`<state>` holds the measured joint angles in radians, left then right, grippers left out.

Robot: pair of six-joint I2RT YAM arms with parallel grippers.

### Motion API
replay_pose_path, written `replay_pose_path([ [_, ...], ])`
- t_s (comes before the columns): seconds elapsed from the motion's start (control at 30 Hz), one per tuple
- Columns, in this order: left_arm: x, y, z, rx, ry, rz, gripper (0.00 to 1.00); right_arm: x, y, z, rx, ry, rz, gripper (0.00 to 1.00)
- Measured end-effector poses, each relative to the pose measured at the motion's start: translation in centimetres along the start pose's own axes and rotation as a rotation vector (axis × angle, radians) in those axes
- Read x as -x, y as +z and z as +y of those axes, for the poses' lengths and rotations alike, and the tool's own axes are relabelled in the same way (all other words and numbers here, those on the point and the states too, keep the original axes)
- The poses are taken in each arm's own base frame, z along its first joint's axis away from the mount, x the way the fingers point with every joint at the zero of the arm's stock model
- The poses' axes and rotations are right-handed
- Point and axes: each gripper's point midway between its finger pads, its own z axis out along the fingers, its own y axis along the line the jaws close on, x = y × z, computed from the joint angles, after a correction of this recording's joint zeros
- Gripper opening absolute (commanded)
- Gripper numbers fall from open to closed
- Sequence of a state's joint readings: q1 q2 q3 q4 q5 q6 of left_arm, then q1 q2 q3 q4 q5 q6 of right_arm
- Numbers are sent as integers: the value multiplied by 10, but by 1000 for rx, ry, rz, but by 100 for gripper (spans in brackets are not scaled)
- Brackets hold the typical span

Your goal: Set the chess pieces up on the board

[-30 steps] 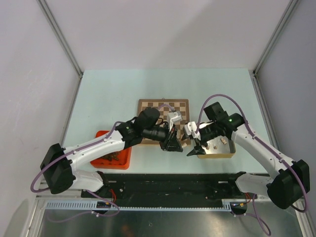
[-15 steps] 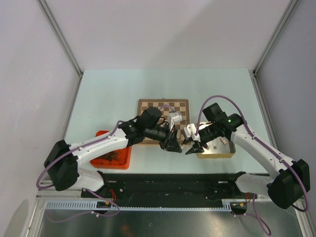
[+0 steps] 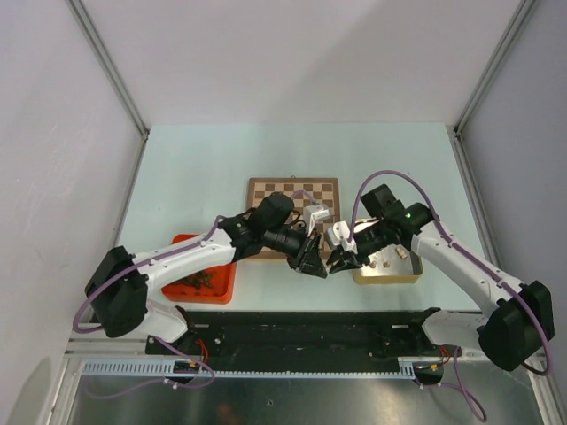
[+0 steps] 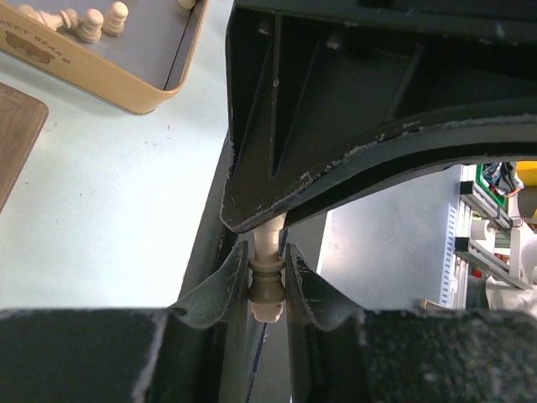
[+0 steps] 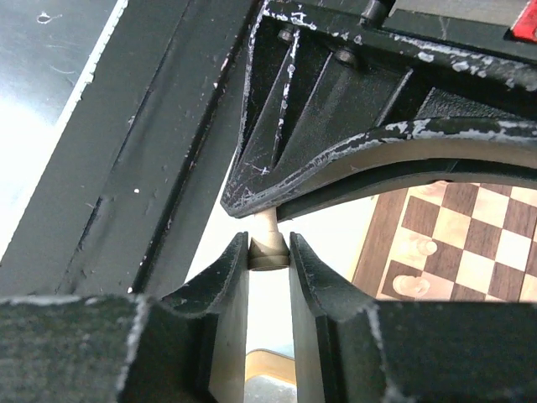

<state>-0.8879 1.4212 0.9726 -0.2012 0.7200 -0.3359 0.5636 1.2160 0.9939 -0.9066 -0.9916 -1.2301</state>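
Top external view shows your right pincer [image 3: 337,261] has closed up since a second ago. Now it and your left pincer [image 3: 315,264] both squeeze one pale chess piece [image 4: 267,287], up above the light green tabletop [image 3: 195,177], by the near corner of the board [image 3: 292,189] and beside the gold tin [image 3: 390,279]. Plain white walls [image 3: 292,62] stand all around.

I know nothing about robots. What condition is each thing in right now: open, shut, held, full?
left gripper: shut on the pale chess piece
right gripper: shut on the same piece
pale chess piece: clamped between both grippers
gold tin: open, pale pieces inside
board: flat, a few pale pieces standing on it
red tray: holding dark pieces
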Motion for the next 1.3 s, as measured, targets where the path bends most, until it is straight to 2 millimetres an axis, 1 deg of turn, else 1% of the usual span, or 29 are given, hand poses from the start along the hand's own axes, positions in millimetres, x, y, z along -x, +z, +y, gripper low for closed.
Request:
replay_pose_path([
  [0.07, 0, 0, 0, 2, -5, 0, 21, 0, 0, 0, 1, 5, 1, 11],
  [0.1, 0, 0, 0, 3, -6, -1, 33, 0, 0, 0, 0, 7, 1, 10],
  [0.17, 2, -2, 1, 11, -11, -8, 46, 0, 0, -1, -3, 15, -2, 10],
  [0.2, 5, -4, 2, 22, -12, -21, 62, 1, 0, 0, -4, 30, -5, 9],
  [0.27, 13, -12, 5, 50, -13, -59, 76, 1, -2, -1, -11, 59, -15, 9],
  [0.3, 18, -20, 5, 69, -19, -91, 88, 1, -4, -3, -22, 86, -24, 9],
  [0.33, 24, -28, 6, 85, -17, -124, 94, 1, -7, -5, -35, 108, -30, 9],
  [0.4, 33, -44, 5, 116, -9, -189, 100, 1, -12, -9, -61, 141, -44, 9],
  [0.5, 47, -73, -3, 148, 10, -320, 100, 5, -20, -16, -93, 189, -81, 9],
  [0.6, 58, -95, -12, 148, 24, -447, 100, 12, -24, -21, -112, 235, -128, 9],
  [0.67, 63, -104, -16, 127, 11, -531, 100, 19, -27, -26, -121, 271, -169, 9],
  [0.73, 66, -108, -13, 115, -20, -595, 100, 28, -30, -31, -125, 303, -216, 9],
  [0.83, 70, -110, -9, 106, -56, -648, 99, 41, -34, -38, -119, 360, -286, 9],
  [0.93, 81, -114, -14, 86, -50, -700, 99, 53, -37, -47, -102, 423, -345, 9],
  [1.03, 93, -121, -22, 63, -18, -756, 96, 62, -39, -56, -87, 481, -385, 9],
  [1.07, 97, -124, -25, 54, -10, -773, 93, 65, -39, -58, -83, 499, -397, 10],
  [1.3, 113, -134, -39, 6, 30, -848, 81, 84, -45, -76, -73, 590, -460, 10],
])
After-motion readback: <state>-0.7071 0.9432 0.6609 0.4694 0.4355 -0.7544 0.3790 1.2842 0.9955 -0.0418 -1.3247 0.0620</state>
